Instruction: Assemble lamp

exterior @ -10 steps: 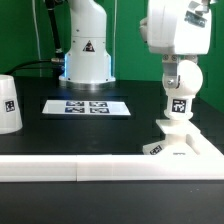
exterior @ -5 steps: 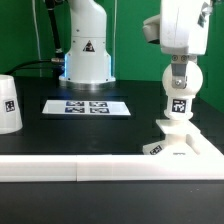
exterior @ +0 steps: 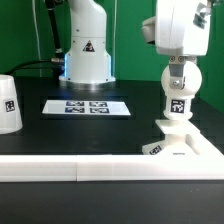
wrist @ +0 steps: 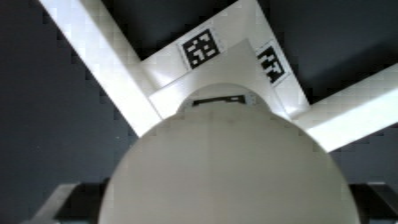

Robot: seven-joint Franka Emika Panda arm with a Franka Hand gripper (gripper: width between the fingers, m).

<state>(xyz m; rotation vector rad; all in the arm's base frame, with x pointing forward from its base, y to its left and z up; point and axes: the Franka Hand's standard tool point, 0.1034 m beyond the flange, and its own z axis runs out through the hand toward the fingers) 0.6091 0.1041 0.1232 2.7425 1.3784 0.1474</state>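
The white ball-shaped bulb (exterior: 178, 96) stands upright on the raised socket of the flat white base (exterior: 184, 147) at the exterior view's right. My gripper (exterior: 178, 72) comes down from above and is shut on the bulb's top. In the wrist view the bulb (wrist: 222, 150) fills the picture between my gripper (wrist: 222, 205), whose dark fingers (wrist: 59, 206) show at its sides, with the tagged base (wrist: 217, 48) beyond it. The white cup-like shade (exterior: 8, 103) stands at the far left, apart from the gripper.
The marker board (exterior: 87, 107) lies flat in the middle of the black table. The white robot pedestal (exterior: 87, 50) stands behind it. A white rail (exterior: 70, 168) runs along the table's front edge.
My hand has turned about its upright axis above the bulb. The bulb and base stay in the same place.
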